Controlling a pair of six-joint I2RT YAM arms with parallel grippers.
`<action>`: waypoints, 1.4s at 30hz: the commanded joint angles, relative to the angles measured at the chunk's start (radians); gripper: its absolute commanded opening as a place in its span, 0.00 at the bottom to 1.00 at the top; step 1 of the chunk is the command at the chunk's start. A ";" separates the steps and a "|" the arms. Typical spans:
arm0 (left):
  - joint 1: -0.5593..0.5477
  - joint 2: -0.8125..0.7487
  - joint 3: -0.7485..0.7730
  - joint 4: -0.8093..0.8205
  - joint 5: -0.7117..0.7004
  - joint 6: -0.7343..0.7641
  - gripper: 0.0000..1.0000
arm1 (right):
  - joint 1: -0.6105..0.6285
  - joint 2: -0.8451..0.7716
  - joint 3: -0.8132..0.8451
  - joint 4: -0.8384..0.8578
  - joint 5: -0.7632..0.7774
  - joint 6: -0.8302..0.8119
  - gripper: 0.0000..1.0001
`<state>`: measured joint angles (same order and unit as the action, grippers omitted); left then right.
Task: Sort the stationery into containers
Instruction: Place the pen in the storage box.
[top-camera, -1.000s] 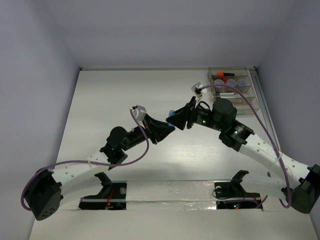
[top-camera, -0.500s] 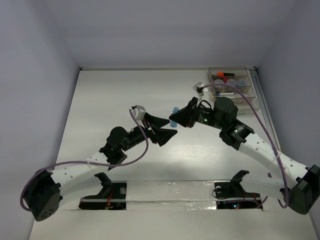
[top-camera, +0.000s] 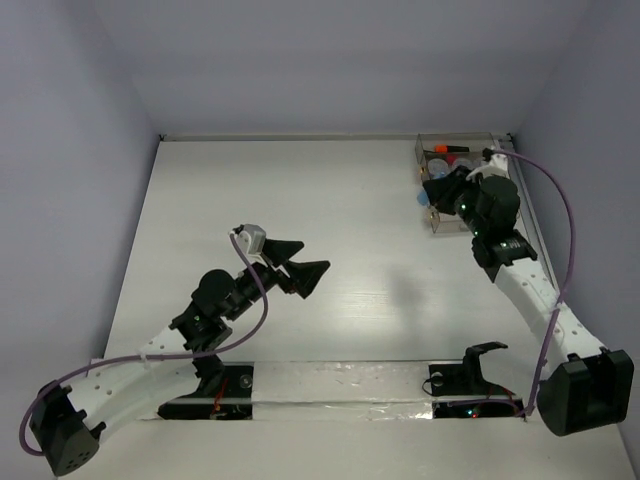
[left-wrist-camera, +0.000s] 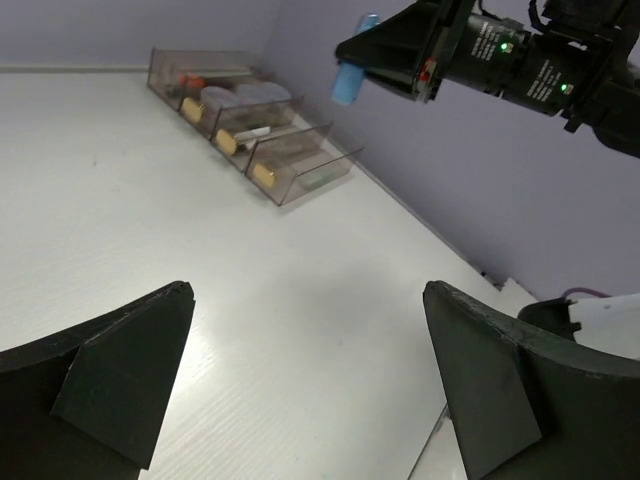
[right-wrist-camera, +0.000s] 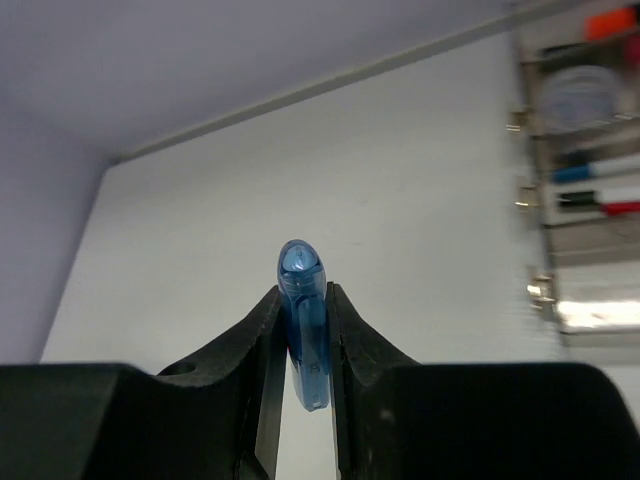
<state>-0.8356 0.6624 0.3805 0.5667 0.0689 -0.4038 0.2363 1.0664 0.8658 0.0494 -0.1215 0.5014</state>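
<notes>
A light blue highlighter stands upright between the fingers of my right gripper, which is shut on it. From above, the right gripper holds the highlighter at the left edge of the clear stepped organiser. The organiser holds an orange highlighter, a round pot and thin capped pens. My left gripper hangs open over mid-table, nothing between its fingers. The left wrist view shows the blue highlighter high above the organiser.
Lilac walls close in the white table on the left, back and right. The organiser sits in the far right corner. A purple cable loops off the right arm near the right wall.
The left gripper let go of the blue highlighter, opened wide and drew back to the left. The right gripper shut on it and carried it right to the organiser.
</notes>
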 joint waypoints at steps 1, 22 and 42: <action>0.001 -0.070 -0.049 -0.050 -0.060 0.040 0.99 | -0.121 0.001 -0.051 0.027 0.202 0.063 0.00; 0.001 -0.095 -0.114 -0.053 -0.116 0.088 0.99 | -0.359 0.414 0.009 0.207 0.276 0.184 0.04; 0.001 -0.086 -0.111 -0.056 -0.126 0.094 0.99 | -0.368 0.464 -0.011 0.195 0.212 0.232 0.59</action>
<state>-0.8356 0.5816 0.2695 0.4725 -0.0486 -0.3222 -0.1249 1.5639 0.8555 0.2012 0.0948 0.7227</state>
